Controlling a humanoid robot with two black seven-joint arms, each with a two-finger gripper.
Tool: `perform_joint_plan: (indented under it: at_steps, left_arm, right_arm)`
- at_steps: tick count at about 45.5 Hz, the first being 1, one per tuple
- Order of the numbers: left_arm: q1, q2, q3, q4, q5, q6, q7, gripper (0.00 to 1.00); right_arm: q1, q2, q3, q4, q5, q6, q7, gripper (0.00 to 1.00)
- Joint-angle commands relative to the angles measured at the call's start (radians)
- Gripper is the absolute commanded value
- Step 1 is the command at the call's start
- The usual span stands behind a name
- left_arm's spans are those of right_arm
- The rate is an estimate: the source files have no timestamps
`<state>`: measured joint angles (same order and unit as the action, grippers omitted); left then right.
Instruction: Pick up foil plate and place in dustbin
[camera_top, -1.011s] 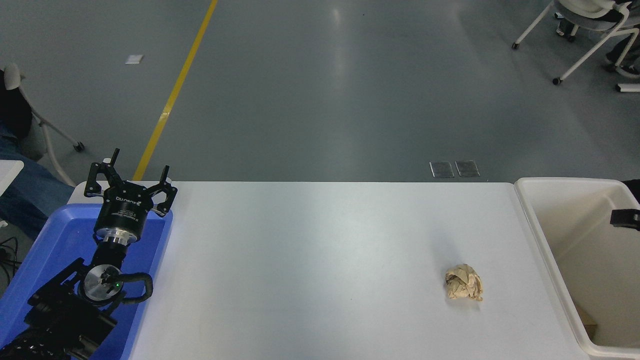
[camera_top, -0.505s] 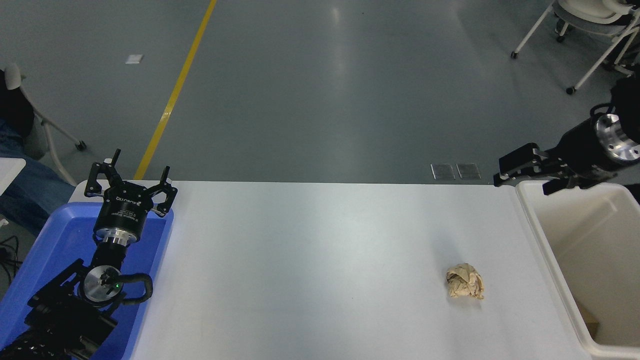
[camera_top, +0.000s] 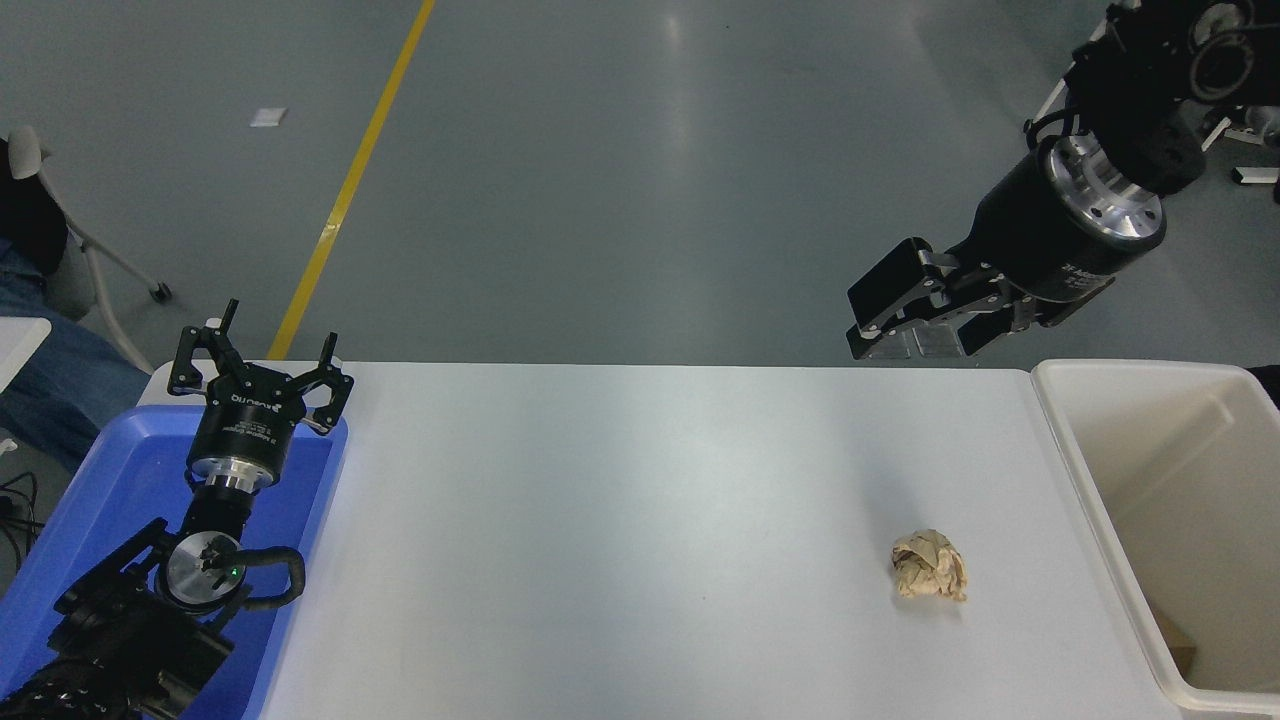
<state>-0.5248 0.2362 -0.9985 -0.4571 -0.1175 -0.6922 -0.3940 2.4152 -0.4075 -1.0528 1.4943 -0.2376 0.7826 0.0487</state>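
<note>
The foil plate does not show anywhere on the table or in the visible part of the bin. The dustbin (camera_top: 1060, 440), a cream-white rectangular bin, stands at the table's right end. My right gripper (camera_top: 862, 325) hangs in the air beyond the table's far edge, up and to the left of the bin. Its jaws are apart and hold nothing. My left gripper (camera_top: 260, 350) is parked open over the blue tray at the lower left.
A crumpled brown paper ball (camera_top: 930, 565) lies on the white table (camera_top: 600, 520) near the bin. The blue tray (camera_top: 90, 480) sits at the table's left end. A brown scrap (camera_top: 1175, 640) lies at the bin's bottom. Chairs stand on the floor behind.
My right arm has risen out of the bin and swung up and to the left, from the bin's far corner to above the table's far edge. The left arm has not moved.
</note>
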Motion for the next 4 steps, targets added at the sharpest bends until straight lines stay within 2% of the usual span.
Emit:
perform_joint_plan:
  at_steps: [1, 4]
  left_arm:
    - [0.0, 0.0, 0.0, 0.0, -0.001, 0.0, 0.0, 1.0]
    - [0.0, 0.0, 0.0, 0.0, -0.001, 0.0, 0.0, 1.0]
  right_arm:
    - [0.038, 0.016, 0.007, 0.018, 0.012, 0.003, -0.004, 1.0]
    - [0.038, 0.016, 0.01, 0.018, 0.012, 0.003, -0.004, 1.0]
